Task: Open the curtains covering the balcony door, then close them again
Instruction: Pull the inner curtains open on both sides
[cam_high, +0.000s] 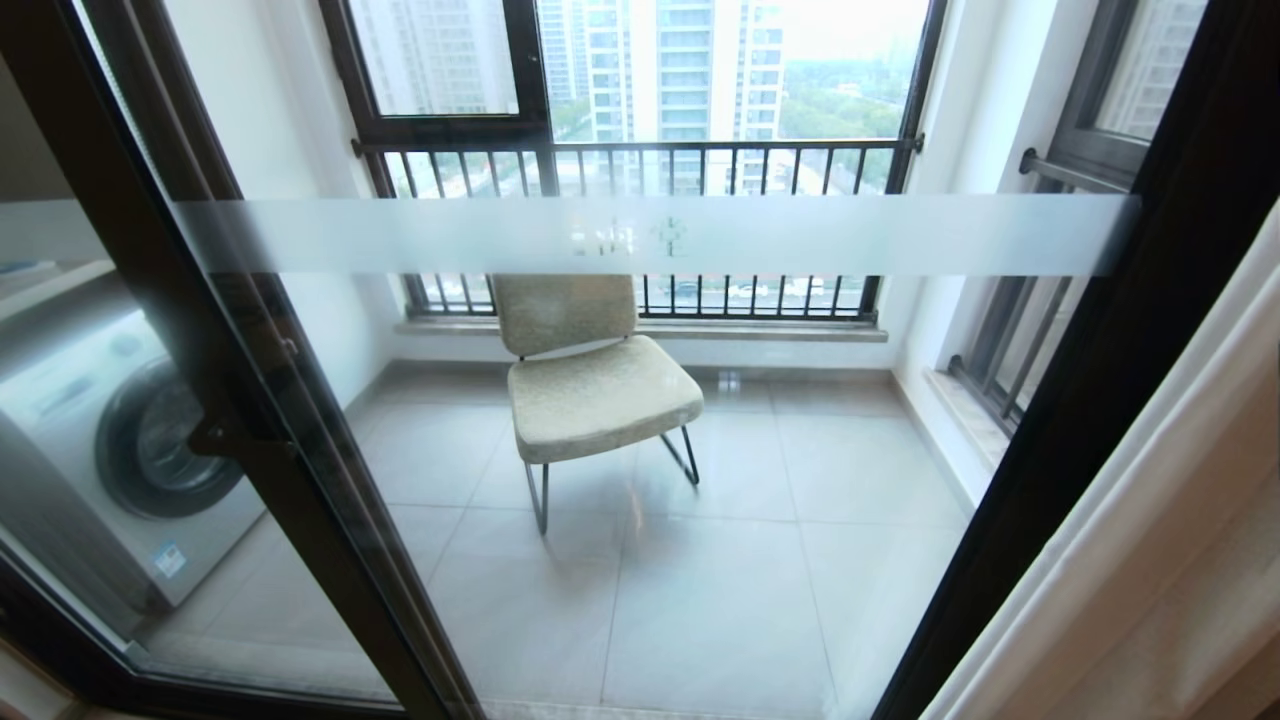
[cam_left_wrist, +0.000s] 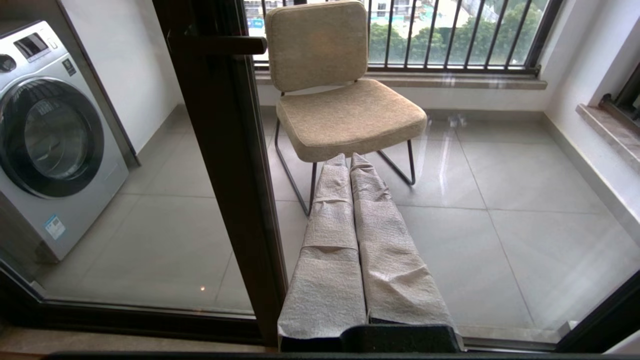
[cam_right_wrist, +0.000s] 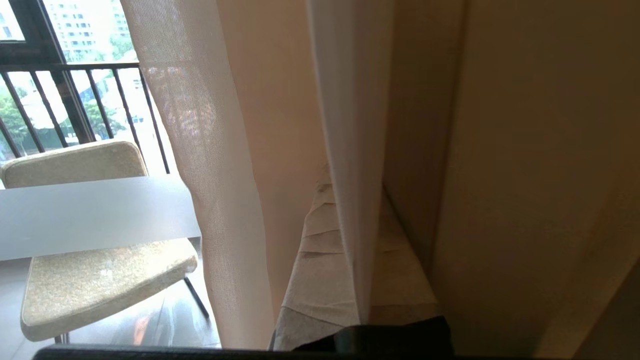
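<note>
Your right gripper (cam_right_wrist: 345, 200): closed, a fold of curtains (cam_right_wrist: 345, 125) pinched between its fingers, sheer and cream layers gathered at the right edge of the door (cam_high: 1060, 420). Your left gripper (cam_left_wrist: 350, 165): closed, empty, facing the glass. Beyond: chair (cam_high: 590, 385), washer (cam_high: 120, 440), floor (cam_high: 720, 580).

Beige chair (cam_high: 590, 380) on tiled floor (cam_high: 760, 560); washing machine (cam_high: 120, 440) left; railed window (cam_high: 640, 160) behind.

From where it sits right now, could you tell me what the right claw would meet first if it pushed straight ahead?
The curtains. The right claw is shut on a white fold, with cream fabric close ahead; the balcony door lies off to the side.
</note>
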